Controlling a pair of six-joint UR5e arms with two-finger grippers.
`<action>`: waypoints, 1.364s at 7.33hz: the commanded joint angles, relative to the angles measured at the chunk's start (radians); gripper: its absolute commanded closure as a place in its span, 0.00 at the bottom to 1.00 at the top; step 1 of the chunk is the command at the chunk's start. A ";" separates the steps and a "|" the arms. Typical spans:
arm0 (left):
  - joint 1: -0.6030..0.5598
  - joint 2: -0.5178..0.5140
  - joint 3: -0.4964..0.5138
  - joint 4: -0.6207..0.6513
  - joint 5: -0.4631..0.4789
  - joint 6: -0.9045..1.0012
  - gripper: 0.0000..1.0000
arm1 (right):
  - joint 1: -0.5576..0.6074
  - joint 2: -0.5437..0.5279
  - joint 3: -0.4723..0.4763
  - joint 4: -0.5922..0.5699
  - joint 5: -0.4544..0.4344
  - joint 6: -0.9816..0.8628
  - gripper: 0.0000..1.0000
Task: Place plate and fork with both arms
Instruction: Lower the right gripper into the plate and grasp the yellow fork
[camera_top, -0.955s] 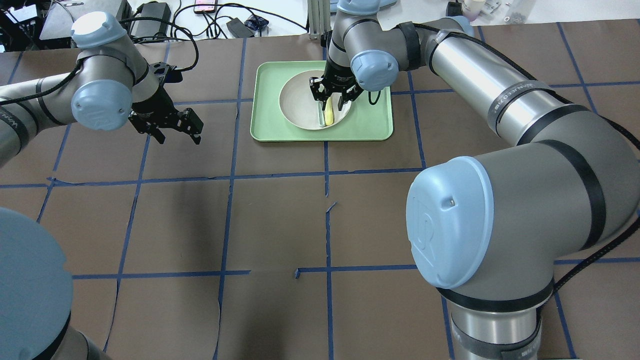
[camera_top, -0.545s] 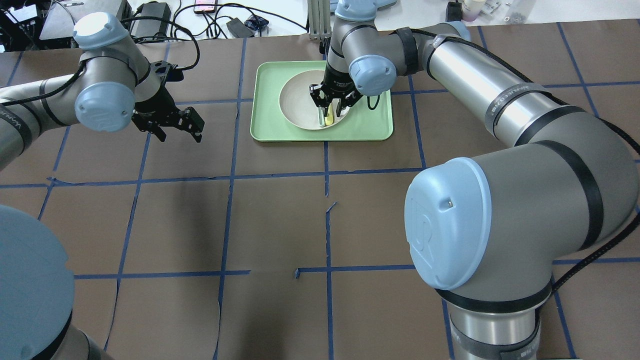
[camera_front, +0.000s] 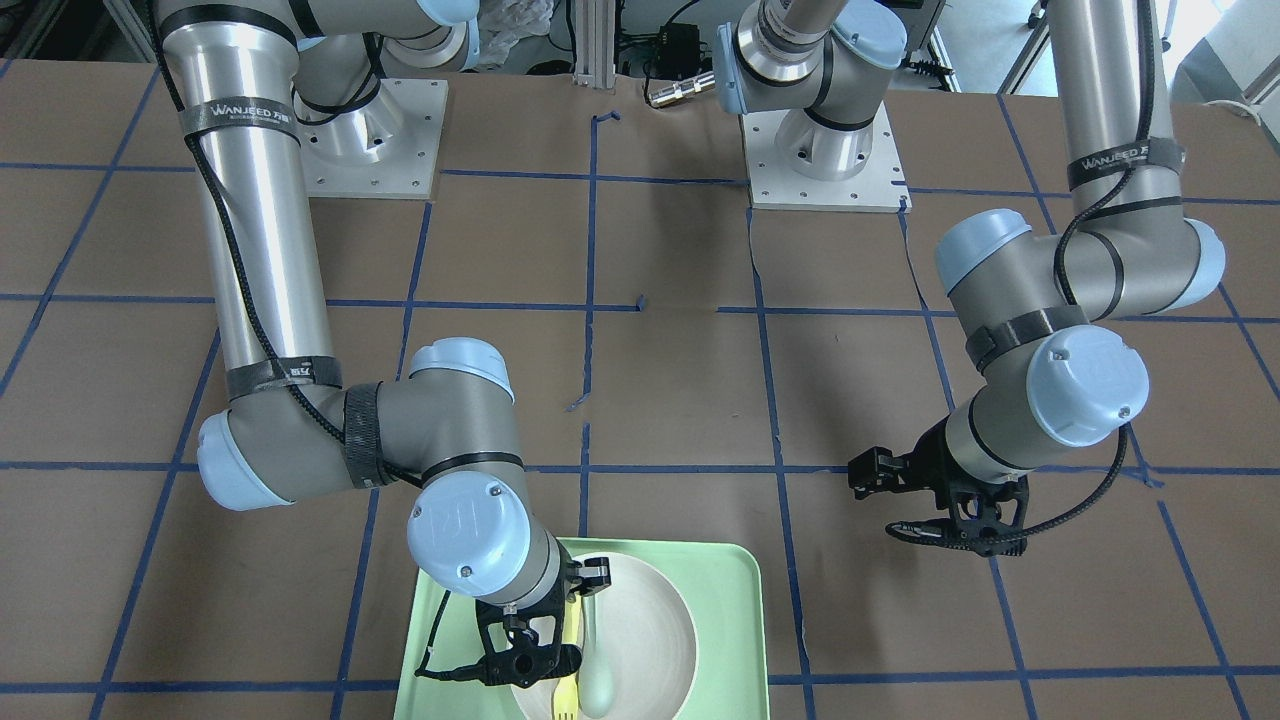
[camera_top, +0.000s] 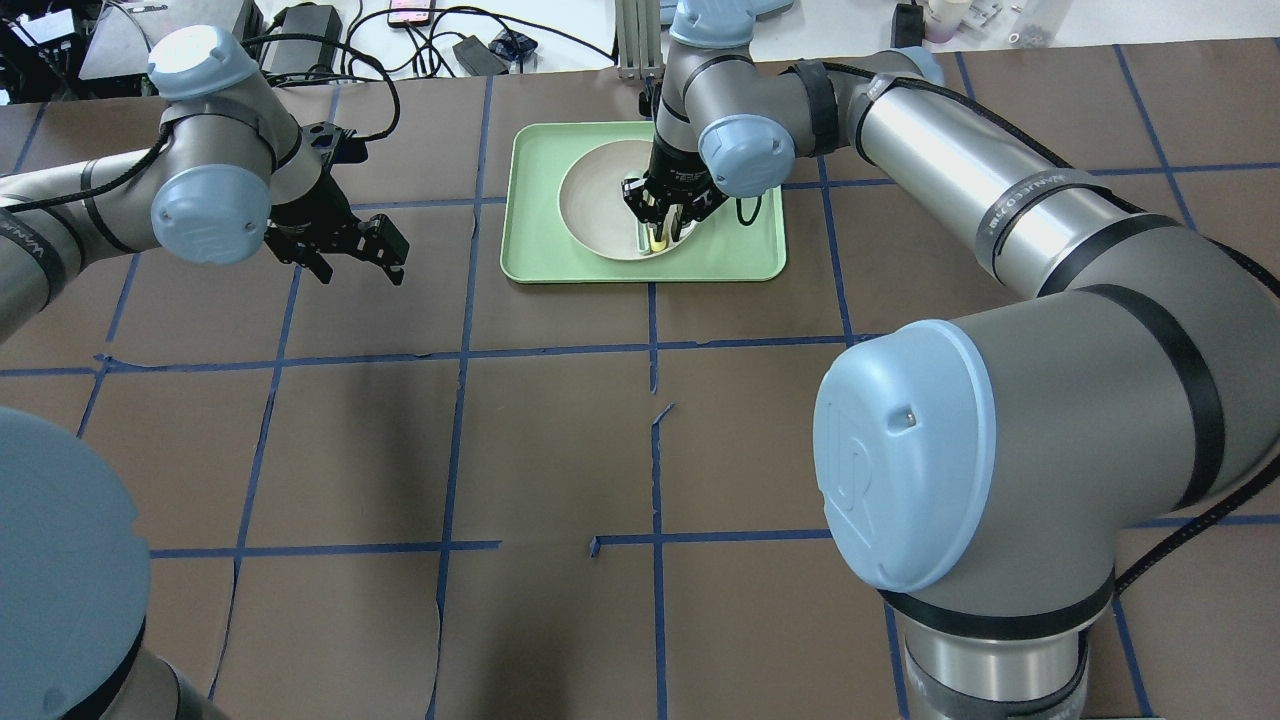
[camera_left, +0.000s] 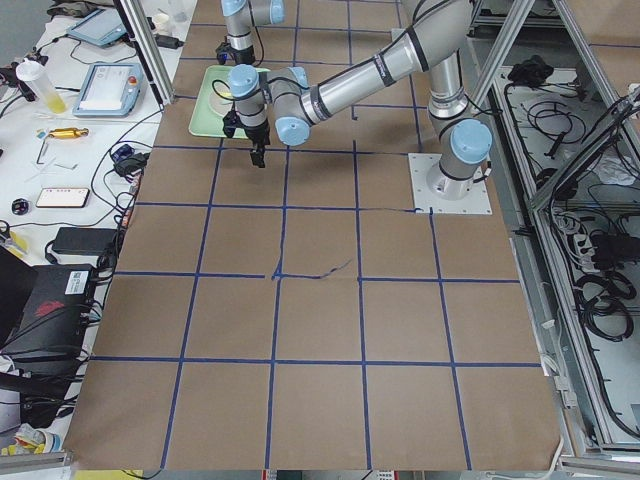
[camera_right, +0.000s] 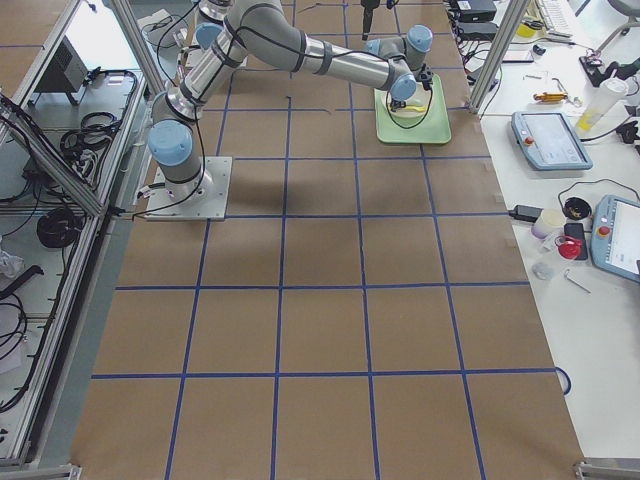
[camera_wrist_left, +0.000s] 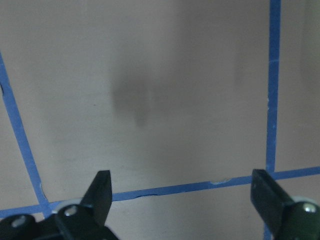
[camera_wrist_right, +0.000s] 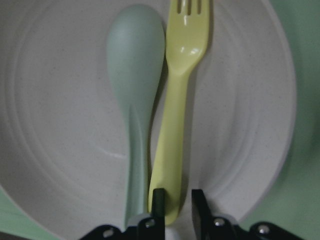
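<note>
The off-white plate (camera_top: 595, 205) lies on the light-green tray (camera_top: 530, 250) at the far side of the table. In it the yellow fork (camera_wrist_right: 175, 125) lies beside a mint spoon (camera_wrist_right: 135, 75), both lengthwise. My right gripper (camera_wrist_right: 176, 205) reaches down into the plate (camera_wrist_right: 60, 125) and is closing on the end of the fork's handle; overhead it (camera_top: 662, 215) covers most of the fork (camera_top: 658, 240). My left gripper (camera_top: 355, 262) hangs open over bare table, left of the tray. In the left wrist view its fingers (camera_wrist_left: 100, 190) hold nothing.
Brown paper with blue tape lines covers the table (camera_top: 550, 440). The tray's rim (camera_front: 740, 600) surrounds the plate (camera_front: 650, 620). Cables and small devices (camera_top: 300, 30) lie past the far edge. The right arm's big elbow (camera_top: 1000, 450) fills the near right.
My right gripper has stayed down in the plate and its fingers have gone from about half open to mostly closed around the fork's handle. The left gripper has stayed still.
</note>
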 joint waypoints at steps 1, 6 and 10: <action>0.000 -0.002 0.000 0.001 -0.001 0.000 0.00 | 0.000 0.000 0.001 -0.001 0.009 -0.003 0.65; 0.000 -0.002 0.000 0.001 0.000 0.000 0.00 | 0.002 0.007 -0.008 -0.010 0.009 -0.009 0.57; 0.000 -0.002 -0.002 0.001 0.000 0.000 0.00 | 0.000 0.009 -0.013 -0.012 0.013 -0.009 0.54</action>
